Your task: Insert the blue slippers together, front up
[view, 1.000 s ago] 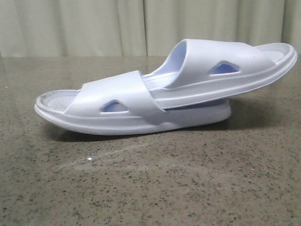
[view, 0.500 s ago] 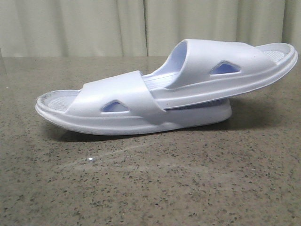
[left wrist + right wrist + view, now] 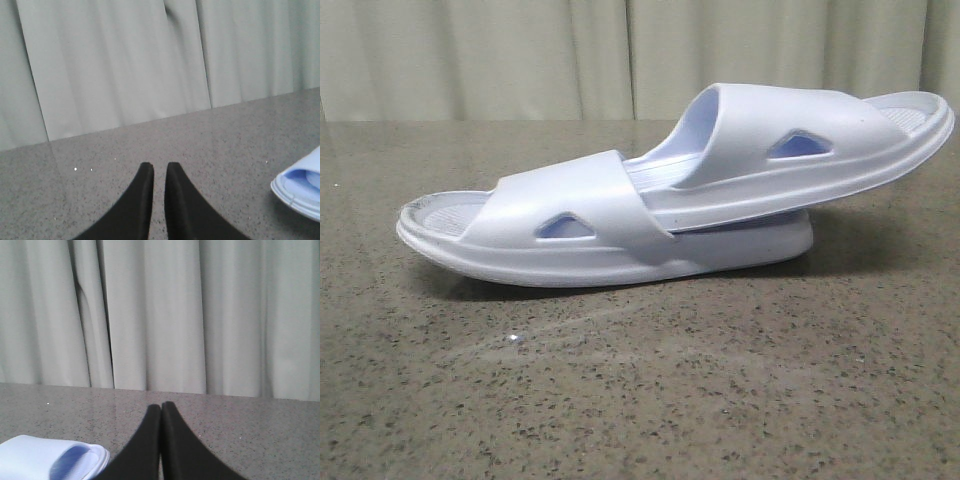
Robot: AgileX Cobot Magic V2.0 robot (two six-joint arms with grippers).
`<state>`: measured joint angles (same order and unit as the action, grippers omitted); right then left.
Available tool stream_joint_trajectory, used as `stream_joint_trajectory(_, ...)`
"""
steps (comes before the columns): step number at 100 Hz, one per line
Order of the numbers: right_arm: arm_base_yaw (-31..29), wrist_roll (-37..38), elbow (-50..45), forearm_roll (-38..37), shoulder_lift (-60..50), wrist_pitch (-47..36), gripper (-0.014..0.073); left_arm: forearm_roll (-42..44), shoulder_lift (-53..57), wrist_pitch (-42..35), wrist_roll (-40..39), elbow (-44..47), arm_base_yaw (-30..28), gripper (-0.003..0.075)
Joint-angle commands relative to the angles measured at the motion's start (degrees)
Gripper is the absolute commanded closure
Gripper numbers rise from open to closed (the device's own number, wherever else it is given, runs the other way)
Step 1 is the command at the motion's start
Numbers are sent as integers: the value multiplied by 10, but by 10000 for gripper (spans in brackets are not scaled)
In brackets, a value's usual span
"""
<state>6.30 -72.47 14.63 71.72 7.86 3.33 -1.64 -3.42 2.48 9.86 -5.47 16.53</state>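
Note:
The two pale blue-white slippers lie nested on the speckled table. The lower slipper (image 3: 570,215) lies flat, toe end to the left. The upper slipper (image 3: 760,140) is pushed under the lower one's strap and tilts up to the right, its free end off the table. Neither gripper shows in the front view. My left gripper (image 3: 159,169) has only a narrow gap between its black fingers and holds nothing; a slipper end (image 3: 300,192) lies apart from it. My right gripper (image 3: 161,407) is shut and empty, with a slipper end (image 3: 50,460) beside it.
The speckled grey-brown stone table (image 3: 640,400) runs back to a pale pleated curtain (image 3: 520,50). Nothing else stands on the table in these views.

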Motion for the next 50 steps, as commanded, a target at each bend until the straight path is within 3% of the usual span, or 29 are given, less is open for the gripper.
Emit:
stream_joint_trajectory(1,0,-7,14,0,4,-13,701,67,5,-39,-66,-2,3,704)
stream_joint_trajectory(50,0,-7,14,0,4,-13,701,62,53,-58,-69,61,-52,704)
